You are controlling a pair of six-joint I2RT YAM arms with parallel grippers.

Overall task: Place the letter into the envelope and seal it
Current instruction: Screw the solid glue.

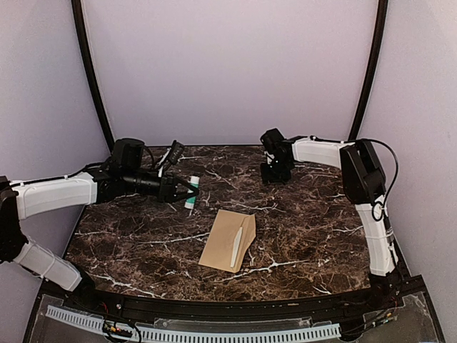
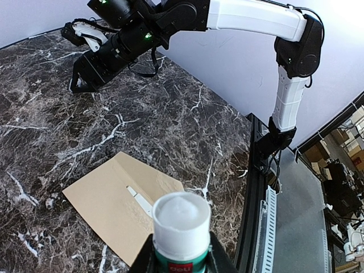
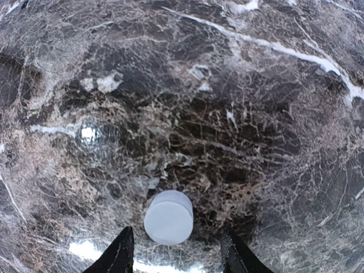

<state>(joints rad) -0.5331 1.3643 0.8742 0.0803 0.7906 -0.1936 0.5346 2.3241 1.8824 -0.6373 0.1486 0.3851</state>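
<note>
Envelope (image 1: 223, 243) flat on tabletop (image 1: 300, 229); letter inside, a white strip of it showing | sealing judged pending | left pincer (image 2: 181, 259) grips glue stick (image 2: 182, 219) | right pincer (image 3: 176, 253) open astride white cap (image 3: 168, 217)

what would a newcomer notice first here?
The brown envelope lies alone mid-way across the dark marble table. Just behind it to the left, the left gripper is clamped on an uncapped glue stick. At the far side, the right gripper hangs with jaws open around a small white cap.
</note>
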